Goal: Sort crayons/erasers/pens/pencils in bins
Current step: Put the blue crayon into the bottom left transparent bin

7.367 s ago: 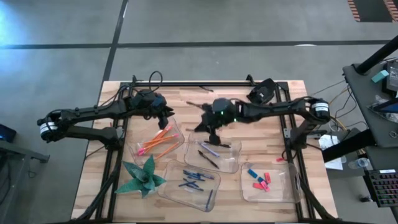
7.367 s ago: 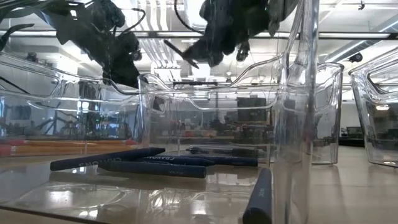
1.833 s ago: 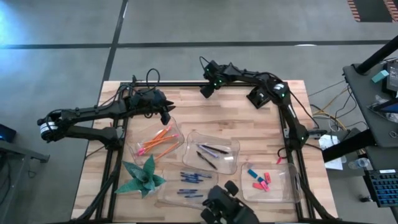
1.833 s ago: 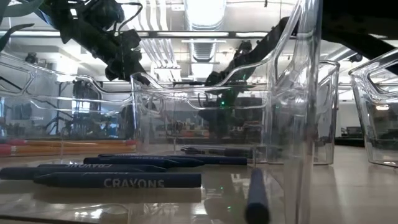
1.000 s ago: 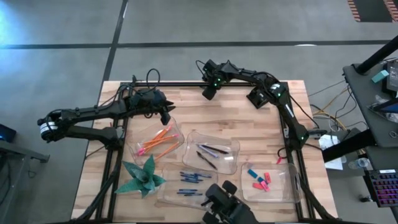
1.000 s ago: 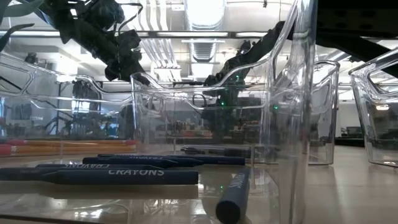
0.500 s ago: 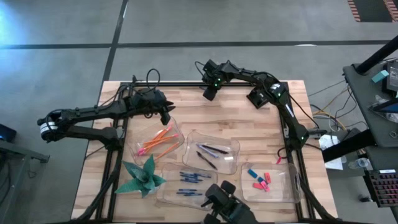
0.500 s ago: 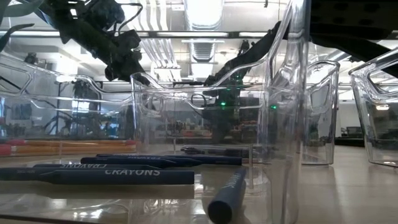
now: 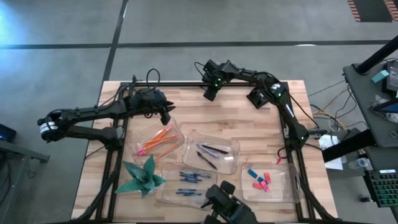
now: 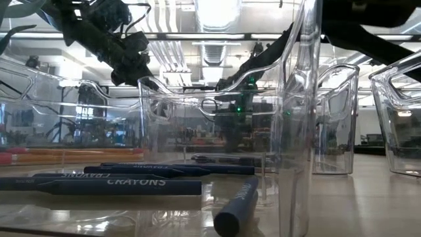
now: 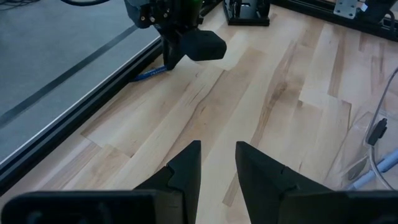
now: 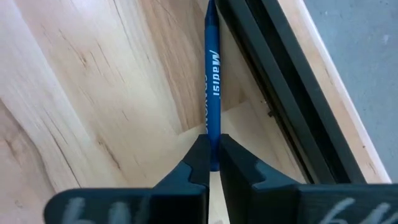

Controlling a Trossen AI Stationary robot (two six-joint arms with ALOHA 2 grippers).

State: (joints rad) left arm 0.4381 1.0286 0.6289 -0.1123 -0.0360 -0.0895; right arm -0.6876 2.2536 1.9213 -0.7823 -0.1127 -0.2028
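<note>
- 2 arms on the wooden table (image 9: 249,134); going left to right in the high view.
- left gripper (image 9: 166,116) hangs over the table just behind the pencil bin, fingers (image 11: 186,168) parted with a narrow gap, nothing between them, bare wood below.
- green paper plant (image 9: 142,175) sits at the front left corner, beside the crayon bin.
- 4 clear bins (image 9: 281,198) sit in a loose arc along the front half.
- Bin 1, leftmost: the pencils (image 9: 157,140), orange and red, lying slanted inside.
- Bin 2, front centre: short blue crayons (image 9: 191,179); low view shows them flat, "CRAYONS" printed on one (image 10: 131,185), another crayon (image 10: 235,205) lying end-on to the camera.
- Bin 3, centre: dark pens (image 9: 210,154) lying crossed.
- Bin 4, rightmost: the erasers (image 9: 259,180), pink, red and blue, grouped on the bin floor.
- right gripper (image 9: 210,94) is down at the back edge of the table, well apart from all bins, beside the black frame rail (image 12: 280,93).
- Its fingers are pinched together on 1 end of a blue crayon (image 12: 211,93) that lies on the wood along the rail.
- Same crayon shows in the left wrist view (image 11: 149,73) under the right gripper's dark body.
</note>
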